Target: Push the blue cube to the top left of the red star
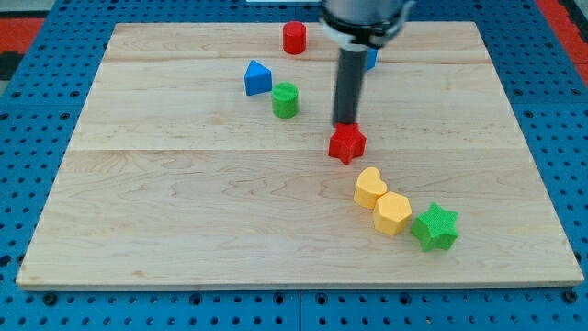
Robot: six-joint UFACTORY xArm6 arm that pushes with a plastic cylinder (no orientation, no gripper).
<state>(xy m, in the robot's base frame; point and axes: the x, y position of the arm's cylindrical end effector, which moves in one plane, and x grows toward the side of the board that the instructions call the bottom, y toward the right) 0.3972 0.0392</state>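
The red star (347, 144) lies right of the board's middle. My dark rod comes down from the view's top, and my tip (345, 124) sits at the star's top edge, touching or nearly touching it. The blue cube (371, 59) is mostly hidden behind the rod; only a small blue sliver shows at the rod's right side, above and slightly right of the star.
A blue triangular block (257, 78) and a green cylinder (286, 99) lie left of the rod. A red cylinder (294, 38) stands near the top edge. A yellow heart (370, 187), a yellow hexagon (393, 212) and a green star (435, 227) lie at lower right on the wooden board (184, 211).
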